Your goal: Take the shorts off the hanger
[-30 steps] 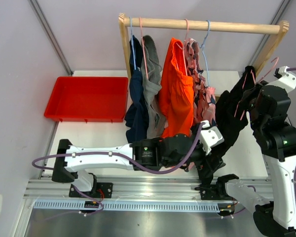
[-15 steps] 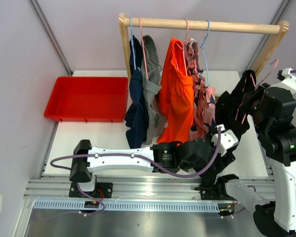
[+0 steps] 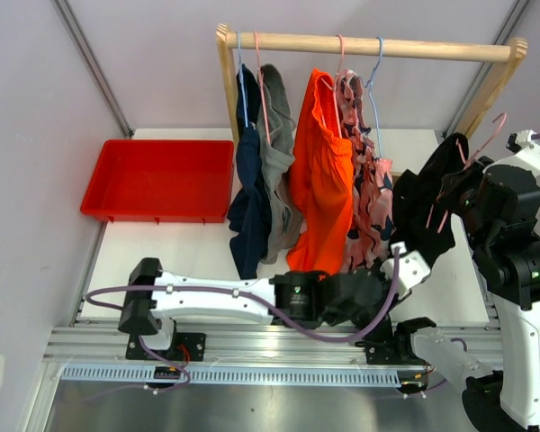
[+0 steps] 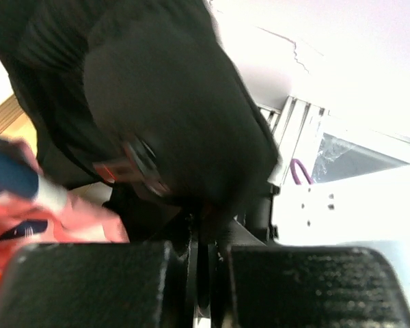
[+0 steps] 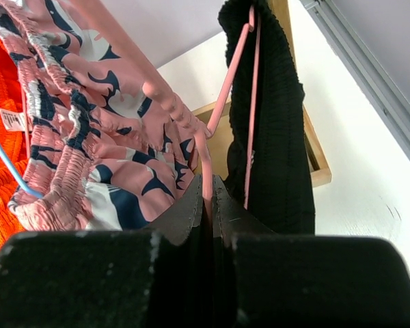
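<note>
The black shorts [image 3: 432, 202] hang on a pink hanger [image 3: 486, 135] held off the rail at the right. My right gripper [image 5: 207, 184] is shut on that pink hanger [image 5: 225, 96], with the black shorts [image 5: 277, 137] draped just beyond its fingers. My left gripper [image 4: 205, 239] is shut on a fold at the lower edge of the black shorts [image 4: 171, 102]; seen from the top external camera, the left gripper [image 3: 414, 247] is at the lower edge of the dark cloth. Navy shorts [image 3: 247, 189], grey shorts [image 3: 277, 153], orange shorts [image 3: 322, 171] and pink patterned shorts [image 3: 371, 198] hang on the wooden rail [image 3: 369, 43].
A red tray [image 3: 157, 175] lies on the table at the left. The rack's wooden base frame [image 5: 314, 157] sits behind the black shorts. The left arm stretches across the front of the table under the hanging garments.
My left arm has reached further right to the black shorts and its jaws have gone from open to shut on the cloth. The right arm shifted slightly toward the front with the hanger.
</note>
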